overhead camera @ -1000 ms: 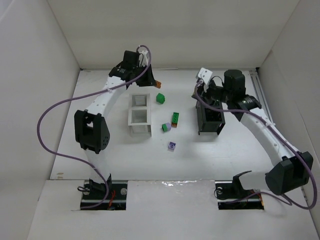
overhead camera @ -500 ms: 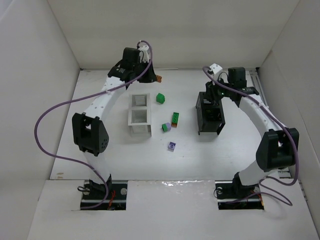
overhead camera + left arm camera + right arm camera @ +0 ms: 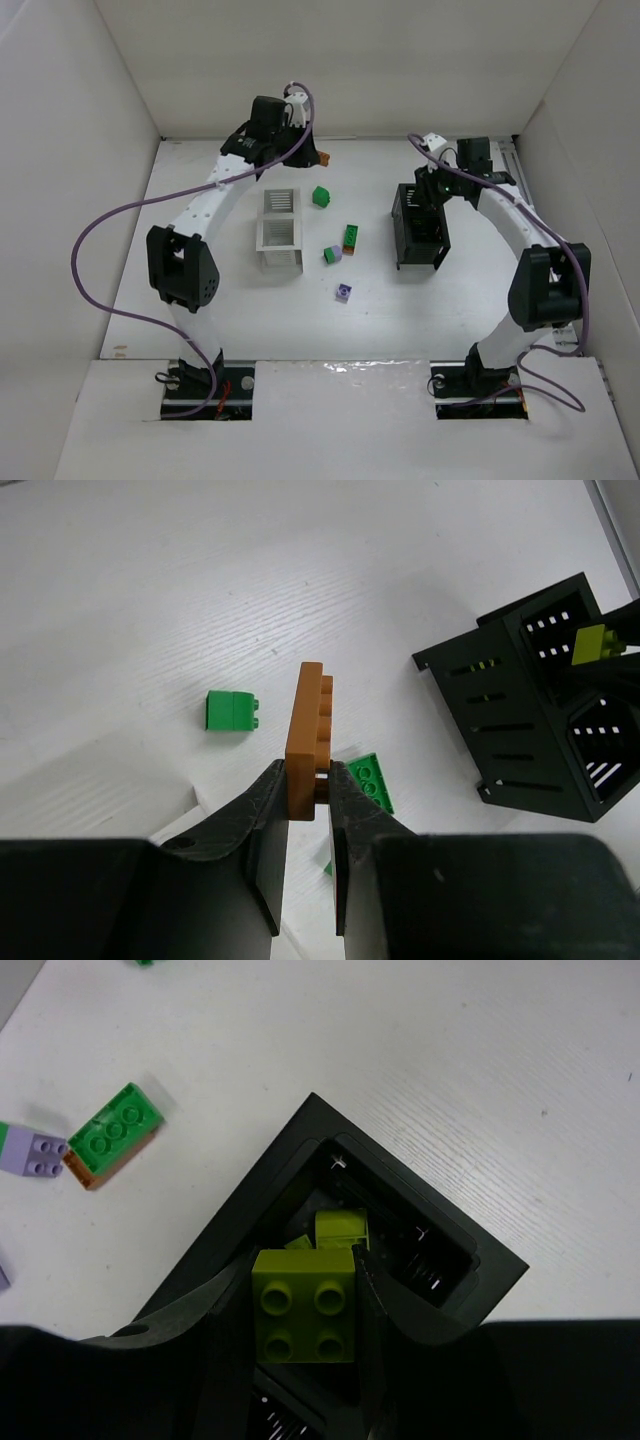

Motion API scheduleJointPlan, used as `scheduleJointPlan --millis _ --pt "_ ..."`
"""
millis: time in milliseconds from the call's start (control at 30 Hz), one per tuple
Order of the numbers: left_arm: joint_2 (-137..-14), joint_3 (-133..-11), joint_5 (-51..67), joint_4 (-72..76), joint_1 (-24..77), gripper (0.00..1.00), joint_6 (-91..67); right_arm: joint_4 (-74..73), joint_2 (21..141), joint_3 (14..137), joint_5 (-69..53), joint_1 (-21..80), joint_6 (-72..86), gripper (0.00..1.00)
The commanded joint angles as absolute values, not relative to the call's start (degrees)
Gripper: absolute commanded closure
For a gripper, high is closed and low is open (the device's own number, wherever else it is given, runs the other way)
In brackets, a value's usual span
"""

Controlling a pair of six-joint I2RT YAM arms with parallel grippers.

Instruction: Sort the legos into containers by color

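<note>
Right gripper [image 3: 303, 1295] pinches a yellow-green brick [image 3: 305, 1312], studs up, straight above the far-end compartment of the black container [image 3: 245, 1205], whose long axis runs from near edge to far edge on the right half of the tabletop [image 3: 360, 330]. Releasing looks like a plain drop. Its wrist view shows a matching brick [image 3: 342, 1228] already inside, which the top view hides. Left gripper [image 3: 308, 780], by the far edge, clamps an orange brick [image 3: 305, 725] beyond the white container [image 3: 280, 232]
</note>
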State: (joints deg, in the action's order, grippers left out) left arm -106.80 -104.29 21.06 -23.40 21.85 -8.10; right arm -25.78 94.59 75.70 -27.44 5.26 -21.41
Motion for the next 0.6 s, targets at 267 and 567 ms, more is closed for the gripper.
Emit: scheduleJointPlan --millis 267,567 --pt "-106.9 -105.3 25.9 -22.0 23.1 1.00 -3.8 -26.4 91.7 79.5 -32.4 4.9 -22.5 0.36" --pt "-104.9 -103.4 38.9 -19.1 30.7 1.00 4.4 -10.6 70.3 68.3 -20.4 -3.2 -13.3 0.32"
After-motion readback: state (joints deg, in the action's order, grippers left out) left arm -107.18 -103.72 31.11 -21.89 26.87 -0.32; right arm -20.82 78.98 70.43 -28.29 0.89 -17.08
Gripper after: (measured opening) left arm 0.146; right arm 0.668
